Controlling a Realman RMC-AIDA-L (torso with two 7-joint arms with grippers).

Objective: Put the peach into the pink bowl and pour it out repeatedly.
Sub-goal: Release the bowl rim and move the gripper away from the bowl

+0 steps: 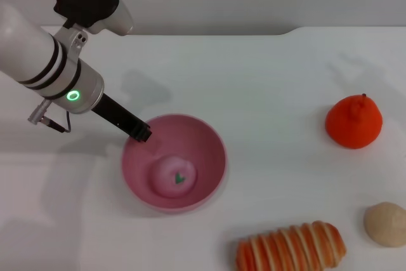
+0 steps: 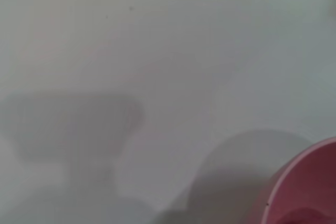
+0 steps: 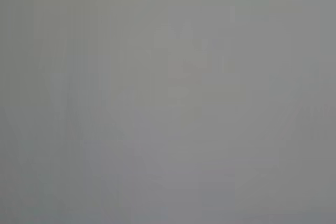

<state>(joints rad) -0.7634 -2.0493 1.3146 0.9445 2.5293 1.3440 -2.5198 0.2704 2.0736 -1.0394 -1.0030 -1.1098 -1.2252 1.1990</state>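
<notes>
The peach (image 1: 175,176) is sat inside the pink bowl (image 1: 212,141), just below the left gripper (image 1: 143,133) parked at the rim; that gripper is nearly closed.

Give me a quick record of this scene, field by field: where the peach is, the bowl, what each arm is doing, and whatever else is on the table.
peach: lying inside the pink bowl, leaf mark up
pink bowl: upright on the white table
left gripper: at the bowl's rim on the robot's left side
right gripper: only just in view at the top right corner
orange fruit: on the table, far to the bowl's right
beige lump: near the right edge
striped bread loaf: near the front edge
</notes>
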